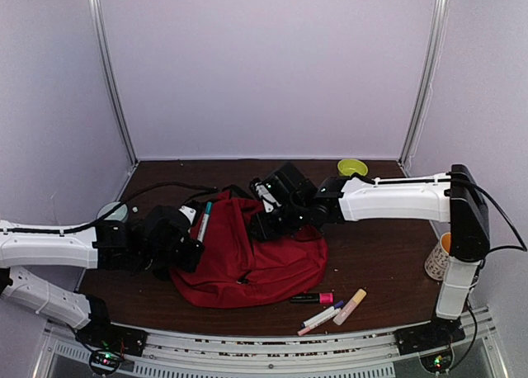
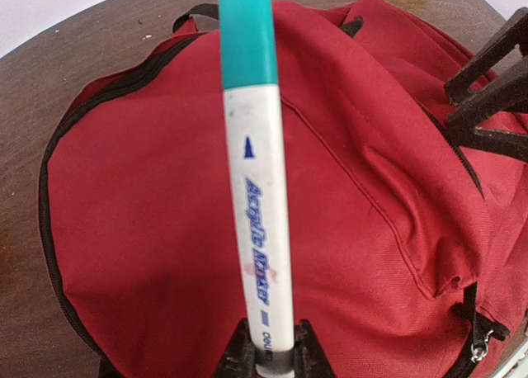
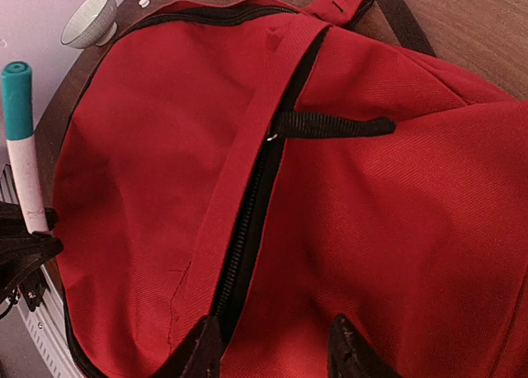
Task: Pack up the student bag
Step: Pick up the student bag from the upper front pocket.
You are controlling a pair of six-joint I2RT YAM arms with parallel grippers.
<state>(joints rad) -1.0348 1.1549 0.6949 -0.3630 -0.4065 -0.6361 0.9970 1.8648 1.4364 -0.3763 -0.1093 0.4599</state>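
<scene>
Lettering "Acrylic Marker" on white marker (image 2: 262, 229) (teal cap (image 2: 247, 31)) in left gripper (image 2: 270, 351)

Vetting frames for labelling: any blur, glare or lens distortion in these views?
Top external: soft even light, no glare, the student bag sharp. Left wrist: marker print crisp, cap cut off at top. Right wrist: zipper sharp, right gripper at the bottom edge softer.

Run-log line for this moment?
left claw: shut on teal-capped white acrylic marker | right claw: jaws apart at zipper of dark-red fabric backpack | marker: not packed
</scene>
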